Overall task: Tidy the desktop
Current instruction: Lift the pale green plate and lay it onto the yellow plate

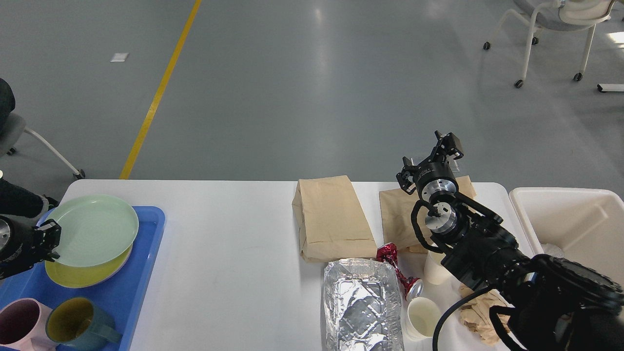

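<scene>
White desktop [229,253] spreads below both arms, its litter bunched at the right end. Right gripper [431,158] hovers spread and empty over the far bag [397,219] (the nearer arm). Left gripper [48,241] pinches the green plate [92,229] over the tray [146,273].

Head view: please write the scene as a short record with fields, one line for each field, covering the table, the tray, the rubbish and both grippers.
surface: white desktop
left side: blue tray with green plate held above yellow plate, pink mug, teal mug
centre-right: two paper bags, foil container, crushed red can, two paper cups, crumpled brown paper
right edge: cream bin
left gripper: at green plate rim, holding it
right gripper: open, empty, raised over the right-hand bag
</scene>
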{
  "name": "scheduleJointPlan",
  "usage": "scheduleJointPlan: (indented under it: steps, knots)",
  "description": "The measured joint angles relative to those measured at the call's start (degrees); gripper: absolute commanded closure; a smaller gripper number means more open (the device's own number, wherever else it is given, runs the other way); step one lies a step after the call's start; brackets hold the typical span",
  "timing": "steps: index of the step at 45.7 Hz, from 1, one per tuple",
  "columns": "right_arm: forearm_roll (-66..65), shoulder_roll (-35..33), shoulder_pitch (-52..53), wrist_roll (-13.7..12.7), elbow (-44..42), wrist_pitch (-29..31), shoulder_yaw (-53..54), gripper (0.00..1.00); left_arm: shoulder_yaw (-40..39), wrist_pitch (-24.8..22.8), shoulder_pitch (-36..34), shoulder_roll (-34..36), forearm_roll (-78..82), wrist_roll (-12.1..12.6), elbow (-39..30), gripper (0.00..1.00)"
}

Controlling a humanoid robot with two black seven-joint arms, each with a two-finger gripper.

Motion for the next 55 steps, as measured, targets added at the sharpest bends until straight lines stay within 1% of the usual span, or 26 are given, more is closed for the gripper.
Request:
scheduleJointPlan:
  steps: [21,30,39,44,55]
  knots:
    - [0.00,0.00,0.00,0.00,0.00,0.00,-0.02,0.00,-0.16,-0.13,1.45,0.03,0.00,0.00,0.00,1.00]
    - [0.00,0.00,0.00,0.00,0.00,0.00,-0.02,0.00,-0.16,0.42,1.94,0.05,0.00,0.00,0.00,0.97]
    - [0.00,0.00,0.00,0.00,0.00,0.00,-0.02,0.00,-0.04,1.41,1.95,0.05,0.01,-0.05,0.00,0.85]
    - [0.00,0.00,0.00,0.00,0.00,0.00,-0.02,0.00,0.08,3.25,2.09,-0.01,0.14,-0.04,-0.01,0.81]
    - [0.00,0.00,0.00,0.00,0.00,0.00,-0.02,0.00,0.18,6.45,2.39,-0.05,0.19,0.01,-0.01,0.68]
